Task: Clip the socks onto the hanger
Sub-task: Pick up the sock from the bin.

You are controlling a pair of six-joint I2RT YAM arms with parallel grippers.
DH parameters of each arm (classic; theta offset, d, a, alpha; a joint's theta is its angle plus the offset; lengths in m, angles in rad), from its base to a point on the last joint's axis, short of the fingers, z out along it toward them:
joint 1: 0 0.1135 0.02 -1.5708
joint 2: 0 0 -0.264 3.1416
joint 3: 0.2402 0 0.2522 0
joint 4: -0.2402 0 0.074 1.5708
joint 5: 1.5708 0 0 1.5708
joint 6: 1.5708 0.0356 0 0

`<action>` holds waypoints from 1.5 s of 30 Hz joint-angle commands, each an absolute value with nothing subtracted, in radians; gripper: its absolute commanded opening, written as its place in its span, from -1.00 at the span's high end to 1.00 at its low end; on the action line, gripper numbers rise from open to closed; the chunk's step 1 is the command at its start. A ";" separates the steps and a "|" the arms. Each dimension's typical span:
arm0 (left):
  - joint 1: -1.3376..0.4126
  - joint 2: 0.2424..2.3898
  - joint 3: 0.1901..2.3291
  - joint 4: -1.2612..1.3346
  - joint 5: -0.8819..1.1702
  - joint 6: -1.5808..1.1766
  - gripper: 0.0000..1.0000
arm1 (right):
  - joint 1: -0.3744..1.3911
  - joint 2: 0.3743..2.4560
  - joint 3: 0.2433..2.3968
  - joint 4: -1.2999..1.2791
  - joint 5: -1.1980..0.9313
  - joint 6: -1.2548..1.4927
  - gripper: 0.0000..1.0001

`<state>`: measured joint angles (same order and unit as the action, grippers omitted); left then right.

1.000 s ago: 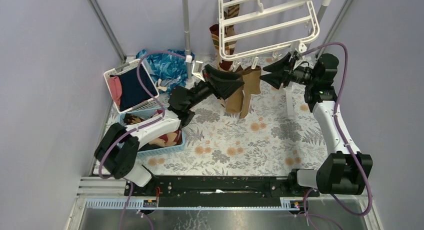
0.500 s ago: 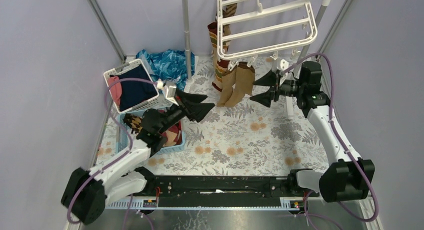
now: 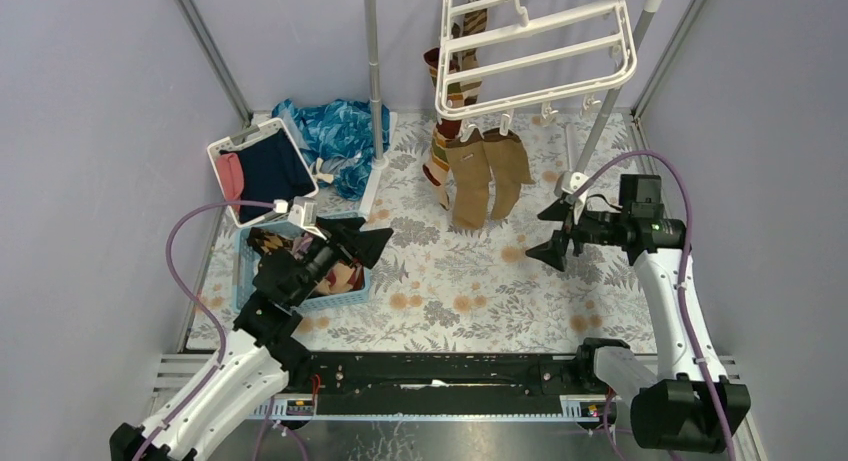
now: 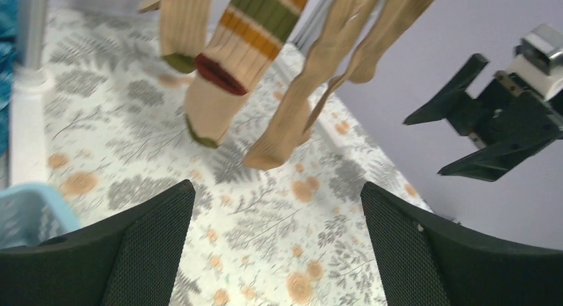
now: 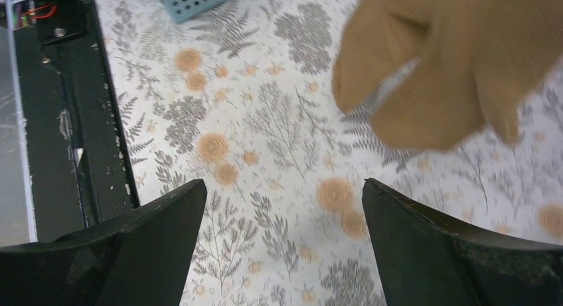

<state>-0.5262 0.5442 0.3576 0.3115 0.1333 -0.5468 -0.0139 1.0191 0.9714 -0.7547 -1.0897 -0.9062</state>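
A robot test cell in a lab, dressed up as a laundry corner: plain lilac wall panels (image 3: 90, 131) held in bare aluminium posts (image 3: 210, 49), a left arm (image 3: 235, 381) and right arm (image 3: 672, 301) bolted to a black rail (image 3: 440, 371) with purple cables (image 3: 172, 243) looping loose, and a flowered cloth (image 3: 450, 281) under a white hanger (image 3: 535, 23), hung socks (image 3: 490, 176) and plastic baskets (image 3: 330, 299)
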 commanded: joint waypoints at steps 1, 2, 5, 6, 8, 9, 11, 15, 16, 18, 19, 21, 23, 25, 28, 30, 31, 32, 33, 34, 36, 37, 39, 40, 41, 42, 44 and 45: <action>-0.518 0.471 0.418 -0.004 0.007 -0.495 -0.98 | -0.119 0.989 0.942 -0.826 -1.102 -0.950 -0.92; -0.518 0.458 0.435 -0.073 -0.029 -0.494 -0.98 | -0.134 0.982 0.932 -0.826 -1.096 -0.953 -0.93; -0.518 0.421 0.474 -0.164 -0.059 -0.500 -0.98 | -0.153 0.966 0.903 -0.818 -1.054 -0.961 -0.97; -0.517 0.410 0.477 -0.180 -0.058 -0.500 -0.98 | -0.155 0.961 0.894 -0.814 -1.042 -0.962 -0.99; -0.518 0.394 0.487 -0.210 -0.064 -0.513 -0.98 | -0.155 0.952 0.882 -0.803 -1.028 -0.961 -0.99; -0.518 0.394 0.497 -0.231 -0.070 -0.520 -0.98 | -0.155 0.949 0.877 -0.798 -1.022 -0.959 -0.99; -0.518 0.406 0.526 -0.283 -0.086 -0.536 -0.98 | -0.155 0.946 0.868 -0.783 -1.011 -0.946 -0.99; -0.518 0.445 0.573 -0.373 -0.113 -0.564 -0.98 | -0.155 0.943 0.855 -0.735 -0.973 -0.881 -0.99; -0.518 0.451 0.576 -0.389 -0.119 -0.571 -0.98 | -0.155 0.943 0.856 -0.725 -0.960 -0.863 -0.99; -0.518 0.458 0.571 -0.409 -0.142 -0.589 -0.98 | -0.155 0.942 0.856 -0.710 -0.942 -0.834 -0.99; -0.518 0.460 0.567 -0.419 -0.158 -0.604 -0.98 | -0.155 0.939 0.857 -0.709 -0.937 -0.826 -0.99; -0.518 0.465 0.563 -0.437 -0.181 -0.637 -0.98 | -0.155 0.933 0.860 -0.709 -0.931 -0.819 -0.99; -0.518 0.474 0.568 -0.463 -0.204 -0.659 -0.97 | -0.155 0.931 0.865 -0.715 -0.927 -0.816 -0.99; -0.518 0.487 0.588 -0.507 -0.250 -0.666 -0.93 | -0.153 0.931 0.868 -0.719 -0.923 -0.818 -0.99; -0.518 0.514 0.630 -0.568 -0.329 -0.660 -0.87 | -0.148 0.934 0.867 -0.721 -0.914 -0.826 -0.99; -0.518 0.540 0.650 -0.583 -0.354 -0.655 -0.85 | -0.147 0.939 0.868 -0.722 -0.912 -0.830 -0.99; -0.518 0.554 0.654 -0.582 -0.356 -0.651 -0.83 | -0.147 0.943 0.869 -0.725 -0.910 -0.832 -0.99; -0.518 0.574 0.652 -0.578 -0.355 -0.655 -0.81 | -0.147 0.948 0.870 -0.728 -0.908 -0.835 -0.99; -0.518 0.595 0.652 -0.575 -0.356 -0.663 -0.79 | -0.147 0.953 0.871 -0.729 -0.905 -0.837 -0.99; -0.518 0.618 0.651 -0.575 -0.352 -0.665 -0.79 | -0.147 0.957 0.871 -0.730 -0.902 -0.839 -0.99; -0.518 0.657 0.653 -0.575 -0.349 -0.665 -0.78 | -0.147 0.968 0.873 -0.731 -0.895 -0.841 -0.99; -0.518 0.672 0.655 -0.577 -0.346 -0.658 -0.78 | -0.147 0.975 0.873 -0.734 -0.894 -0.841 -0.99; -0.518 0.681 0.657 -0.580 -0.345 -0.640 -0.78 | -0.147 0.986 0.876 -0.738 -0.898 -0.842 -0.99; -0.518 0.679 0.657 -0.582 -0.352 -0.640 -0.78 | -0.147 0.990 0.875 -0.739 -0.901 -0.842 -0.99; -0.518 0.673 0.657 -0.586 -0.357 -0.638 -0.78 | -0.147 0.993 0.874 -0.740 -0.904 -0.842 -0.99; -0.518 0.663 0.655 -0.587 -0.359 -0.635 -0.78 | -0.147 0.995 0.874 -0.741 -0.907 -0.843 -0.99; -0.518 0.643 0.645 -0.586 -0.357 -0.638 -0.78 | -0.147 0.997 0.873 -0.740 -0.910 -0.845 -0.99; -0.518 0.633 0.638 -0.586 -0.355 -0.639 -0.78 | -0.147 0.996 0.872 -0.740 -0.910 -0.846 -0.99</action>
